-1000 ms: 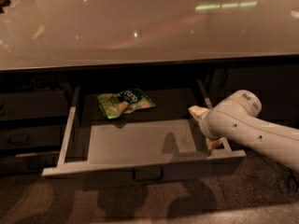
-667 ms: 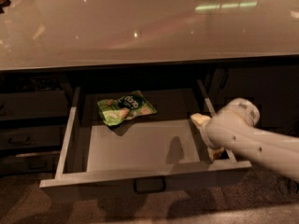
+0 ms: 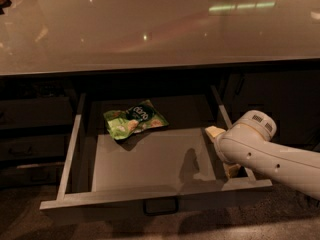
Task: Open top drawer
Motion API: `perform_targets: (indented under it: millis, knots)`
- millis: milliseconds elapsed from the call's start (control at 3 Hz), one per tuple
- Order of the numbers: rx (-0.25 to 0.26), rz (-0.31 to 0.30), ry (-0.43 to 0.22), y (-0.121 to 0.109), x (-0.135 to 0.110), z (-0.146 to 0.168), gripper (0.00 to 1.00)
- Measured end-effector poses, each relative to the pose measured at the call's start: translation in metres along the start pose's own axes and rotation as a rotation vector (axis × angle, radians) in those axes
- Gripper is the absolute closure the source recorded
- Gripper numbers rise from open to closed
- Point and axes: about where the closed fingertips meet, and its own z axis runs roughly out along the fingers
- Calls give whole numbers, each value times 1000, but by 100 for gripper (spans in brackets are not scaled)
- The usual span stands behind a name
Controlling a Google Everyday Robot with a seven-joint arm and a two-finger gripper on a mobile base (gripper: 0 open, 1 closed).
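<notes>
Camera view showed you the top drawer [image 3: 150, 196] standing well out from under the glossy countertop [image 3: 150, 29], with its dark loop handle [image 3: 160, 205] at the centre of the near edge. A green snack bag [image 3: 134, 121] lay on the pale drawer floor, toward the far left. The gripper [image 3: 218, 134] sat low against the drawer's right wall, mostly hidden behind the white arm [image 3: 270, 159] reaching in from the right. It was spread wide open.
</notes>
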Motion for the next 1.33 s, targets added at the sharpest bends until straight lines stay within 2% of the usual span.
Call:
perform_targets:
  millis: [333, 667, 1000, 1333]
  knots:
    - [13, 13, -58, -30, -2, -1, 0]
    - [90, -10, -174, -85, -21, -27, 0]
    - [142, -46, -217, -117, -38, -47, 0]
    - [142, -46, -217, -117, -38, -47, 0]
